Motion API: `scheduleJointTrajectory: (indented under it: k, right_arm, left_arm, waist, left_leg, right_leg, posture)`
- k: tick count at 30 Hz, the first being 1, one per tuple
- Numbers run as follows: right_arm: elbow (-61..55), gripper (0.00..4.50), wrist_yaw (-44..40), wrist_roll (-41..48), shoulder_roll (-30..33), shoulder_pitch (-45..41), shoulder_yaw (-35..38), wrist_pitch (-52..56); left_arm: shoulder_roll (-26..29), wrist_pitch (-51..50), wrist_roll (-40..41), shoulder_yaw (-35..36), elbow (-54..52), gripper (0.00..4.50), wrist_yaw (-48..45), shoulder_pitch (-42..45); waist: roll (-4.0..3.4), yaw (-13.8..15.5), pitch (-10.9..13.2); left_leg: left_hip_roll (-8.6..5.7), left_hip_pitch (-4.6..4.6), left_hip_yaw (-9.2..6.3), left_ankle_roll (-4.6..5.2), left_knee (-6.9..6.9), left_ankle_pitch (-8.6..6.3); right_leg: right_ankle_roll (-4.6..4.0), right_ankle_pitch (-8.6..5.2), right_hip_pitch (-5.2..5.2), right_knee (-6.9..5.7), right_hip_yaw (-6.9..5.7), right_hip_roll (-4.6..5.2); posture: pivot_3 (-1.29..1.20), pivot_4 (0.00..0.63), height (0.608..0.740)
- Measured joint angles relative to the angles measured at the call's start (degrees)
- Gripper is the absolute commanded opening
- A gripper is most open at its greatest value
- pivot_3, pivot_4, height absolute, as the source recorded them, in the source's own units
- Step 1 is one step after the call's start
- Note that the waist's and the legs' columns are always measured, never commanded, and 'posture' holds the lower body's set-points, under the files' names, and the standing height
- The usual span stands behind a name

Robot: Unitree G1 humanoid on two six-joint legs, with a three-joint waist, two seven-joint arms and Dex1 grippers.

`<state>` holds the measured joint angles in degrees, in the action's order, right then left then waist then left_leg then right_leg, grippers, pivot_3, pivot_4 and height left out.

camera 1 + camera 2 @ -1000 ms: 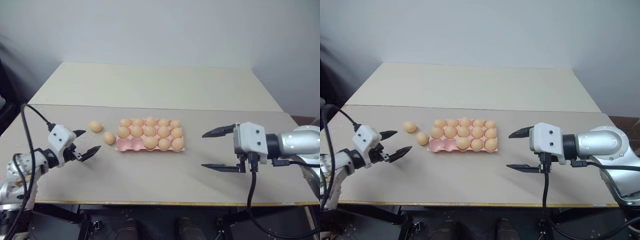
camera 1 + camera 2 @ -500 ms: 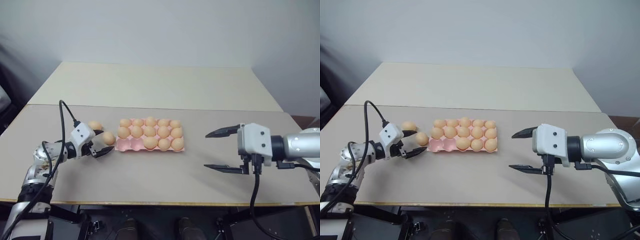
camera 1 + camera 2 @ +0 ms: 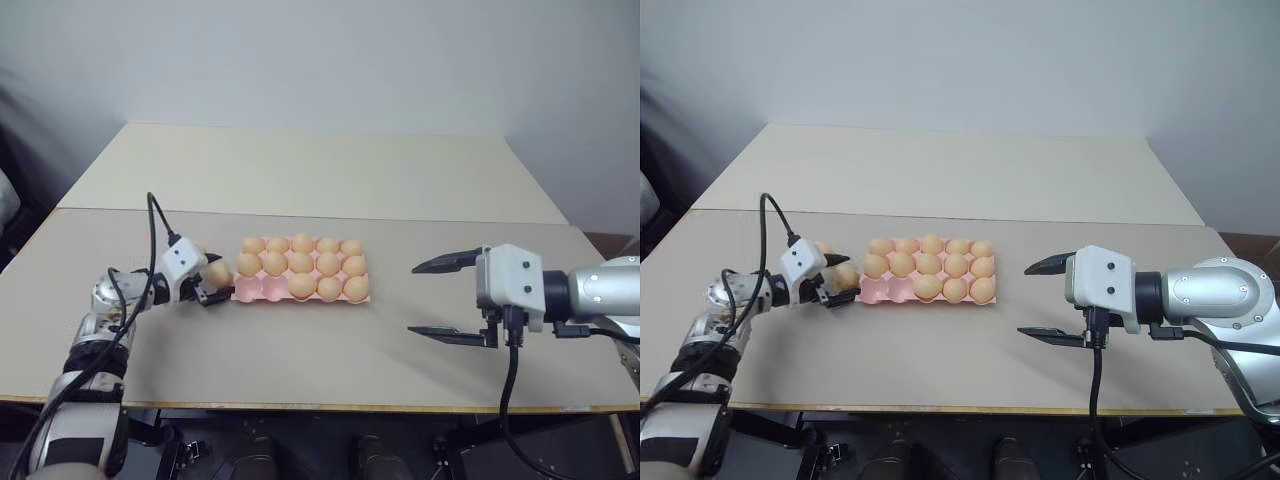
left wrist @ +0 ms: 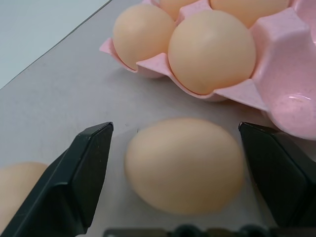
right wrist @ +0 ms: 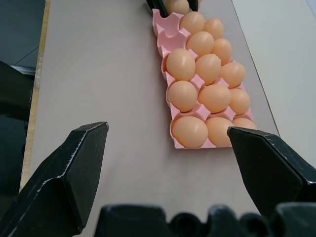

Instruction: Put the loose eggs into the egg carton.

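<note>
Plain pale grey-white wall (image 3: 320, 60) across the far side, unmarked. Two flat tabletops butted together: near one a matte grey-beige rectangular table (image 3: 300, 350) with a thin light wooden front edge, far one a cream rectangular table (image 3: 310, 170). Seam runs left to right between them. Dark floor (image 3: 20, 230) at far left. Light even, soft.

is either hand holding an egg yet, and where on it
Nothing is held. The left hand stands open around a loose egg on the table, gaps at both fingers. The right hand is open with nothing in it.
</note>
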<state>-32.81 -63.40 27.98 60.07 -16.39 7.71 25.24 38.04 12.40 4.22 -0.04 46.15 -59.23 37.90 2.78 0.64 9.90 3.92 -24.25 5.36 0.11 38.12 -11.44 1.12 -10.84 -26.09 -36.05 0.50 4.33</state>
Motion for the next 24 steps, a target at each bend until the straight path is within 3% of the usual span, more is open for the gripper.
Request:
scheduleJointTrajectory:
  k: [3, 11, 18, 24]
  right_arm:
    - [-0.01, 4.5, 0.02, 0.0, 0.0, 0.29, 0.0, 0.0]
    - [-0.03, 4.5, 0.27, 0.0, 0.0, 0.5, 0.0, 0.09]
    - [0.0, 4.5, 0.31, -0.04, 0.0, -0.17, -0.03, 0.15]
    - [0.03, 4.5, 0.38, -0.09, 0.0, -0.36, -0.17, 0.17]
  left_arm:
    - [-0.41, 0.38, -0.13, -0.06, 2.09, 4.42, -0.01, 1.19]
    - [-0.88, 0.23, -0.02, -0.1, 3.58, 2.48, -1.63, 1.92]
    - [0.76, -0.38, -0.82, -0.22, 1.04, 2.46, -2.31, 0.36]
    - [5.89, -5.15, 0.39, 0.12, -9.44, 2.46, -5.16, -5.97]
  waist:
    - [0.0, 0.0, 0.0]
    - [0.01, -0.08, -0.01]
    - [0.0, -0.5, -0.01]
    - [0.0, -1.25, -0.01]
  left_leg:
    - [0.0, 0.01, 0.0, 0.0, 0.0, 0.0]
    - [0.01, 0.01, -0.01, 0.0, 0.02, 0.0]
    - [0.02, 0.02, 0.0, 0.0, 0.02, 0.0]
    - [0.04, 0.03, -0.01, 0.0, 0.02, 0.0]
  right_leg:
    - [0.0, 0.0, 0.01, -0.01, 0.0, 0.0]
    - [0.01, 0.0, 0.01, -0.02, 0.0, -0.01]
    - [0.01, 0.0, 0.01, -0.03, 0.01, -0.02]
    - [0.03, -0.02, 0.0, -0.04, 0.01, -0.01]
  posture:
    - [0.0, 0.15, 0.74]
    - [0.0, 0.15, 0.74]
    - [0.0, 0.15, 0.74]
    - [0.0, 0.15, 0.74]
